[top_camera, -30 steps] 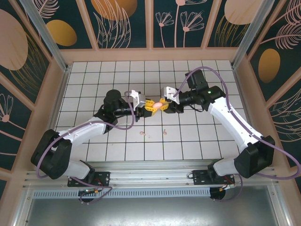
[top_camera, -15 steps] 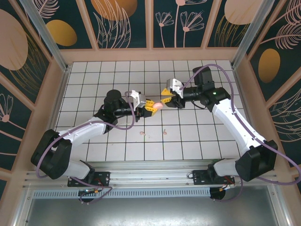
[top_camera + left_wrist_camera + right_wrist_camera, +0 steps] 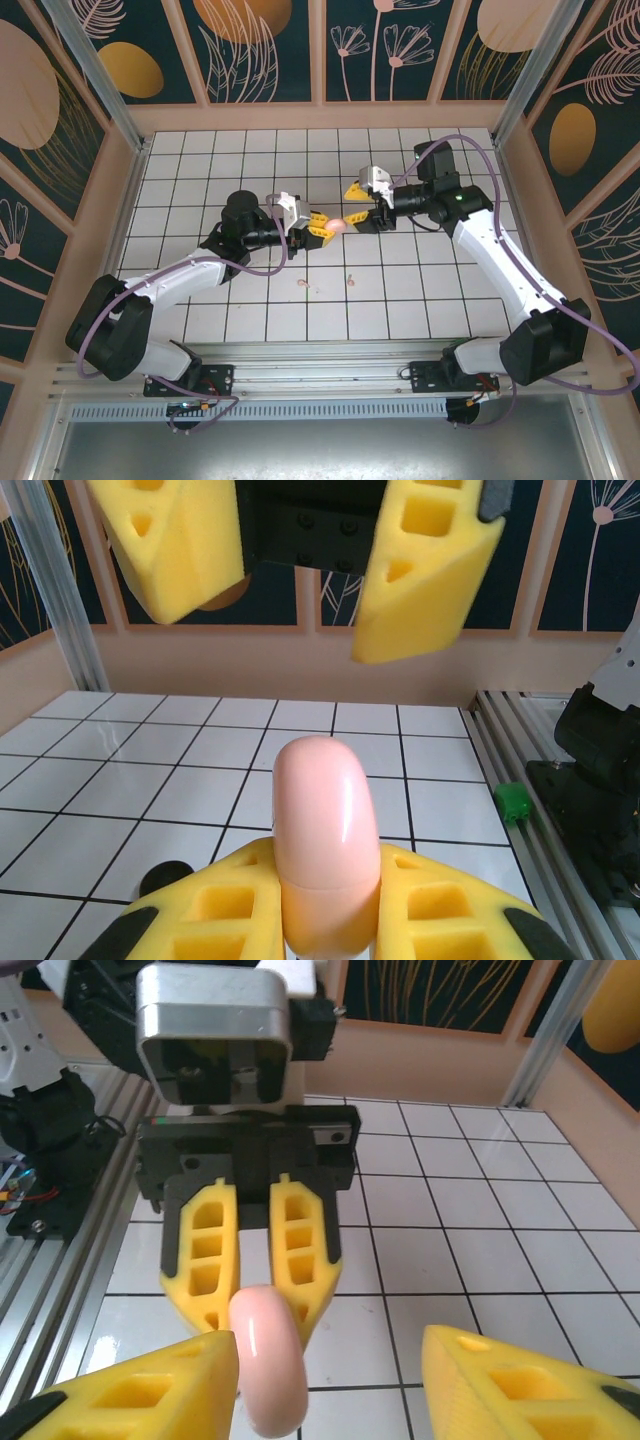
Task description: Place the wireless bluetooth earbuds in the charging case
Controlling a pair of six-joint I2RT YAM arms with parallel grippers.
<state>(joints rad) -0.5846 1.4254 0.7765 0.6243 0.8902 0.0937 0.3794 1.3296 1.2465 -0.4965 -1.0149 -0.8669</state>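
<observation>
The left gripper (image 3: 252,1250) clamps the charging case (image 3: 268,1370), long axis aimed at the right gripper (image 3: 300,560), open and empty, just beyond its tip.

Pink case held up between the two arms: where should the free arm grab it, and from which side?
Probably the rounded free end of the pink case, which sticks out clear of the left gripper shut on its other half. The right gripper faces that end with jaws open, so coming straight at it from there and closing across the narrow width looks best.
</observation>
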